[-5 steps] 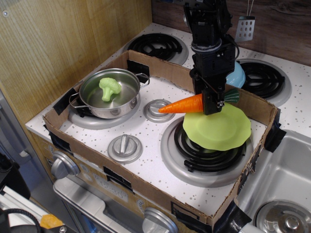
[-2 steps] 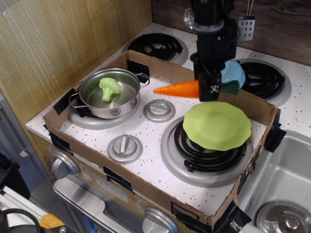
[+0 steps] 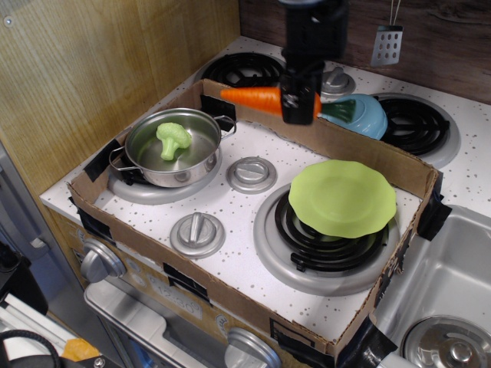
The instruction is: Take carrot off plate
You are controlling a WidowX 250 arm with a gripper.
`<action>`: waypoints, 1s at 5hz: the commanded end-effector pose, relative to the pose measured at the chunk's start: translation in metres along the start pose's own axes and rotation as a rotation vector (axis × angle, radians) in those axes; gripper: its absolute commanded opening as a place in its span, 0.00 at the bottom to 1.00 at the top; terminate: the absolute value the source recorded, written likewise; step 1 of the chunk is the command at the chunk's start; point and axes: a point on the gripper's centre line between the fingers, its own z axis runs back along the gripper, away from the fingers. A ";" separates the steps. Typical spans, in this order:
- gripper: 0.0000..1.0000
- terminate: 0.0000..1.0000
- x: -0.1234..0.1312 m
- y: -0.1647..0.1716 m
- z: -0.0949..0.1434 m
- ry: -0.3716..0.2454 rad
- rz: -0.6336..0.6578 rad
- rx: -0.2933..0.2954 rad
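glossy plastic carrot (image 3: pixel 252 98); matt plastic plate (image 3: pixel 343 198)

Around me: wood panel (image 3: pixel 92 69) at the side; dark plank wall (image 3: pixel 445 46) behind, a slotted spatula hanging on it; white speckled stove top (image 3: pixel 253 207) with coil burners; steel sink (image 3: pixel 449 299) beside it; cardboard border (image 3: pixel 230 299).

The robot's body is matte black throughout: a blocky, squared column drops from the top edge of the view above the plate (image 3: pixel 342 197), narrowing into the hand (image 3: pixel 300 100). The hand's fingers (image 3: pixel 294 103) are flat, dark slabs with small pale specks, possibly screws. Details blur; cables cannot be told.
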 end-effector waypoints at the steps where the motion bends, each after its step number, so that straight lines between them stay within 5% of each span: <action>1: 0.00 0.00 -0.005 0.012 0.016 -0.012 -0.347 0.200; 3: 0.00 0.00 -0.016 0.022 -0.006 -0.027 -0.419 0.282; 5: 0.00 0.00 -0.045 0.032 -0.032 0.000 -0.308 0.352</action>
